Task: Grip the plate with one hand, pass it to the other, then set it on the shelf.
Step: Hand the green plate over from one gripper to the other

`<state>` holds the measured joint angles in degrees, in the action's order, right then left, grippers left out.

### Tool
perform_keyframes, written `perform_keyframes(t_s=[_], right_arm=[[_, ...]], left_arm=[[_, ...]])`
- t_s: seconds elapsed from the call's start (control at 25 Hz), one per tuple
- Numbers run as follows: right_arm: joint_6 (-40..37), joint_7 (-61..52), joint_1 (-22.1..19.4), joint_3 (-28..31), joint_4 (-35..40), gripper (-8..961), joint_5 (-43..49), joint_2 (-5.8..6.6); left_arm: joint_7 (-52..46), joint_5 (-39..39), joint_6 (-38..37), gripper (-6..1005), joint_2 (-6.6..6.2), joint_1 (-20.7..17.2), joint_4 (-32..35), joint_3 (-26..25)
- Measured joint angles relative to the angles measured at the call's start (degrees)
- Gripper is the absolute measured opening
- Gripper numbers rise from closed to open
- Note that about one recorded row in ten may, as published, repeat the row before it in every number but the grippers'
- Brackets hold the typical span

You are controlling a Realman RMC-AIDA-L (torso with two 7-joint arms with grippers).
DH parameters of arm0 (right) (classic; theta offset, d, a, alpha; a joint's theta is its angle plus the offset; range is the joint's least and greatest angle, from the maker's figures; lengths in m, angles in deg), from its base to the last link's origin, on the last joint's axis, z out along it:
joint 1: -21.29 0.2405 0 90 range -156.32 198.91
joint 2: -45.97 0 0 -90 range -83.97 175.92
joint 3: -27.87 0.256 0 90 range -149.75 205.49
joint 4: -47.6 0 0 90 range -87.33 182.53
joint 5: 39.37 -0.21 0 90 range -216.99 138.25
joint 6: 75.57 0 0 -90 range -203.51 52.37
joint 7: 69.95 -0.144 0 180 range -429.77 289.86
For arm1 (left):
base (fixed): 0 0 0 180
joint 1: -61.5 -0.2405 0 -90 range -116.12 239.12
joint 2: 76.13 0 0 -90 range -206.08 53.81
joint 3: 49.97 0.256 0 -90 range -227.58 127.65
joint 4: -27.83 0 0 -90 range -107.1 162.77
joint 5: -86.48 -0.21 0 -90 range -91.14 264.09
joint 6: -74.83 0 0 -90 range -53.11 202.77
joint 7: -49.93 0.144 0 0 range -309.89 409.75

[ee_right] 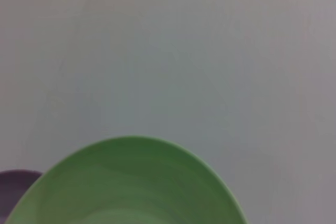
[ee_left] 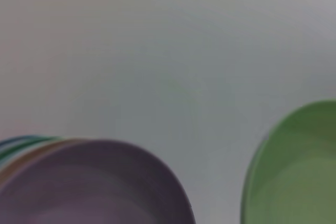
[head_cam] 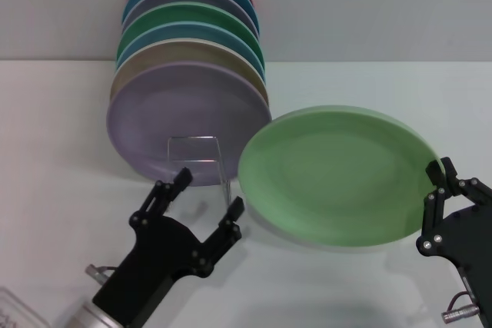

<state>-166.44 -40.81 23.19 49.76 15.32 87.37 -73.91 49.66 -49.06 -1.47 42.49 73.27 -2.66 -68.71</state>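
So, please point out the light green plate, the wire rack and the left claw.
light green plate (head_cam: 338, 174): head view, middle of its face.
wire rack (head_cam: 194, 139): head view, top bar of front loop.
left claw (head_cam: 209, 191): head view, between its open fingertips.

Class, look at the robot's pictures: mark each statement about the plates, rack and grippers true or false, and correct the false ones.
1. The right gripper holds the mint-green plate by its rim. True.
2. The left gripper is shut on the lilac plate. False: it is open, holding nothing.
3. The mint-green plate stands in the wire rack. False: it is held beside it.
4. The lilac plate is frontmost in the stack. True.
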Motion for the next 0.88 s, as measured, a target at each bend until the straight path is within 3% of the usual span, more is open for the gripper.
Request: perform_keyframes(t_s=[0.32,0.88], right_arm=[[-0.7,6.1,0.2,-3.5,-1.5,22,-3.6,0.00],[-1.2,11.6,0.1,-6.8,-3.7,22,-6.9,0.00]], left_arm=[[0.6,0.3,5.9,779,0.16,1.7,-2.0,-0.5],[0.5,0.5,7.7,778,0.18,1.9,-2.9,-2.5]])
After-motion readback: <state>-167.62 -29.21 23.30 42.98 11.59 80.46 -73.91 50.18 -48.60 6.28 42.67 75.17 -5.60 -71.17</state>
